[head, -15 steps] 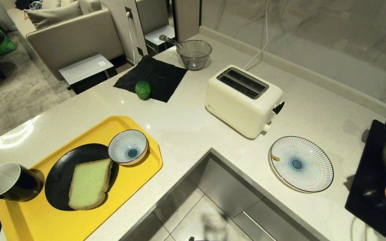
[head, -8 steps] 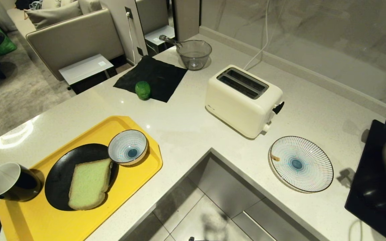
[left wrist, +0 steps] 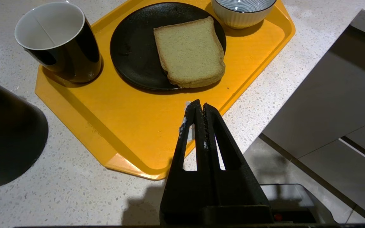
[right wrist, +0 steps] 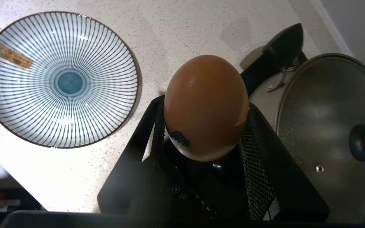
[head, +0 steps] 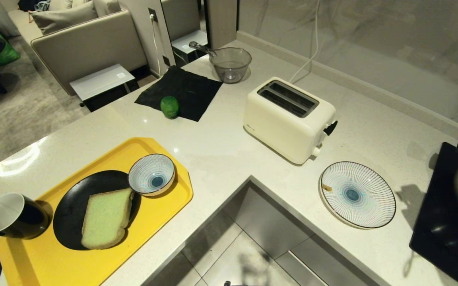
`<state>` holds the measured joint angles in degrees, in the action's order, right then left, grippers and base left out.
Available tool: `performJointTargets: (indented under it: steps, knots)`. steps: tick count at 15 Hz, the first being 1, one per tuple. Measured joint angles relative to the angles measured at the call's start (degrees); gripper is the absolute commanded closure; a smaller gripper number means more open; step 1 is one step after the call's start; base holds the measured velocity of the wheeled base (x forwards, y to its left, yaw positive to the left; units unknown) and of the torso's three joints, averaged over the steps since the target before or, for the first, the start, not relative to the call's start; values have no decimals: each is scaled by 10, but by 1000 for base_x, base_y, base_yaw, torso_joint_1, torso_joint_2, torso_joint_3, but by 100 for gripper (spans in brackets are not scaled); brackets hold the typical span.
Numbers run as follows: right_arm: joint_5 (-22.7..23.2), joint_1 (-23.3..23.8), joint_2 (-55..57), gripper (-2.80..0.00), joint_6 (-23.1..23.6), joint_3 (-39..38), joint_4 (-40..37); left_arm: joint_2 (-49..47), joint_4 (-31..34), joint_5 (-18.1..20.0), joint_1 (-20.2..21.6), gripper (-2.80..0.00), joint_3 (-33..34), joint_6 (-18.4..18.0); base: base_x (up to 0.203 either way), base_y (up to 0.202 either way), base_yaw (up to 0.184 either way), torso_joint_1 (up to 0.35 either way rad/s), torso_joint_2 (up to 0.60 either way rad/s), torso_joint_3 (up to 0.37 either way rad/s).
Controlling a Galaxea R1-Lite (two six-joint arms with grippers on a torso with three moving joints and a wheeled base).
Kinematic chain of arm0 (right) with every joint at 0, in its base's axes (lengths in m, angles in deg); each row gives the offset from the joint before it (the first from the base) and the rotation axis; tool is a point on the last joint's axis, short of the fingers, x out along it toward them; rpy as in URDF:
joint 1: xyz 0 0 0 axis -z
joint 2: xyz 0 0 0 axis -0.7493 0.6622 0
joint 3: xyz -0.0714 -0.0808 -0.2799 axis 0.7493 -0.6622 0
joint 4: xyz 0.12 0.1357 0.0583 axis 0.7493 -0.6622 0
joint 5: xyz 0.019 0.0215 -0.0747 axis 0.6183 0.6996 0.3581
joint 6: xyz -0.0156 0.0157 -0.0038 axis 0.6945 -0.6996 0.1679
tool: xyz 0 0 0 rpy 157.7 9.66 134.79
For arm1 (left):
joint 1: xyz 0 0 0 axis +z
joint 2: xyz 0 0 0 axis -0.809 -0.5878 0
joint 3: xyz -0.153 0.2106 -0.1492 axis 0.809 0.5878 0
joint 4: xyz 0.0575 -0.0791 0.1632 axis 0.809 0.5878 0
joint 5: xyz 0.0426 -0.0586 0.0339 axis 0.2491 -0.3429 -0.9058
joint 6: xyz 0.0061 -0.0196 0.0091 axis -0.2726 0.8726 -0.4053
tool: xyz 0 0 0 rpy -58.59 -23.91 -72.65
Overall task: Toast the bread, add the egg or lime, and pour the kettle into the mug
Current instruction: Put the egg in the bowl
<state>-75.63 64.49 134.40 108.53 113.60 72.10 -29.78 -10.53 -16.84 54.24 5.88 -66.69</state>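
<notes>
Right wrist view | egg [right wrist: 206, 106] lengthwise between right gripper [right wrist: 203, 139] fingers, narrow end outward

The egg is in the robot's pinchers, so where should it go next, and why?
Probably carry it sideways over the striped plate. The right gripper holds the egg above the black cooktop beside the lidded pot, and the plate sits empty close by.

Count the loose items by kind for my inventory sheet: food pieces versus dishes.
Food pieces: 3 (pale square bread slice, round green lime, brown egg in the right gripper)
Dishes: 5 (black mug, black plate, striped bowl, striped plate, clear bowl)
Total: 8
</notes>
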Motion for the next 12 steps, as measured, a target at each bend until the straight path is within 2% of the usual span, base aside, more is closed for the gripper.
performJointTargets:
  steps: [4,7,12]
  knots:
    - [-6,-1,-30,0,-9,-3,-31,0,0,0,0,0,0,0,0,0,0,0,0,0]
    - [-32,-1,-42,0,-59,10,-41,0,0,0,0,0,0,0,0,0,0,0,0,0]
    - [-42,-1,-62,0,-105,14,-45,0,0,0,0,0,0,0,0,0,0,0,0,0]
